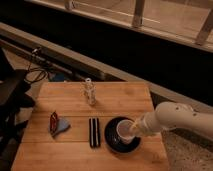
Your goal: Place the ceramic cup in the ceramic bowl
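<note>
Bench (75, 150): a pale wooden top filling the lower left and centre of the frame, its grain running across; it carries everything named below.

Ceramic bowl (114, 145): round, shallow and black, sitting at the lower right part of the bench, close to the right edge. Its upper, left and lower rim show bare; the rest is covered by the cup and the arm.

Ceramic cup (124, 131): small, white, no handle, mouth facing up. It sits inside the outline of the bowl, toward the bowl's upper right. Whether its base touches the bowl floor I cannot tell.

Hand (134, 129): at the cup's right side, low over the bowl, touching or nearly touching the cup wall. I cannot tell if it grips the cup or has let go; the parts run together in the dim light.

Arm (175, 119): white and rounded, reaching in from the right edge of the frame and sloping down to the bowl.

Black bar (94, 132): flat, rectangular, lying lengthwise just left of the bowl.

Clear bottle (89, 93): slim, upright, at the upper middle of the bench, well apart from the bowl.

Red and blue item (56, 123): small, lying at the left of the bench.
</note>
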Action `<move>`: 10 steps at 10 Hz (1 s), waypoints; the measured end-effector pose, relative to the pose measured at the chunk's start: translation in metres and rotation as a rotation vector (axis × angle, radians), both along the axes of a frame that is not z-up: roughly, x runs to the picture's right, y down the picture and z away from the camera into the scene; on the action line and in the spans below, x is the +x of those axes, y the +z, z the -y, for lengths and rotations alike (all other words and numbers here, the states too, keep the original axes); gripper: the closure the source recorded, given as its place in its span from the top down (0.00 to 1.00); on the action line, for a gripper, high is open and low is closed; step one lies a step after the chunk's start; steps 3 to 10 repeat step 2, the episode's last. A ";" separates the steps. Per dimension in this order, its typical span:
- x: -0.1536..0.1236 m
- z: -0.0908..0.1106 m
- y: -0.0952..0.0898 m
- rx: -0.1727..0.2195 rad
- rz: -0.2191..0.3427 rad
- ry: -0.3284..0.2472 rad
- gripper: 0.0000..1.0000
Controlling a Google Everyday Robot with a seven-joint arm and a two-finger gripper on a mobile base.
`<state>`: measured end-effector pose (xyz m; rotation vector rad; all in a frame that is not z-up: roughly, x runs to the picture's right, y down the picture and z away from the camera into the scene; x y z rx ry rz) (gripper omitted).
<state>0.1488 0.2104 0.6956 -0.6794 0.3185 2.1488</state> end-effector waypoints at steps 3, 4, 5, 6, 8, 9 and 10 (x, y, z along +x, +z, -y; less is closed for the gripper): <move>-0.007 0.005 -0.003 -0.013 0.011 -0.009 0.57; -0.007 0.005 -0.003 -0.013 0.011 -0.009 0.57; -0.007 0.005 -0.003 -0.013 0.011 -0.009 0.57; -0.007 0.005 -0.003 -0.013 0.011 -0.009 0.57; -0.007 0.005 -0.003 -0.013 0.011 -0.009 0.57; -0.007 0.005 -0.003 -0.013 0.011 -0.009 0.57; -0.007 0.005 -0.003 -0.013 0.011 -0.009 0.57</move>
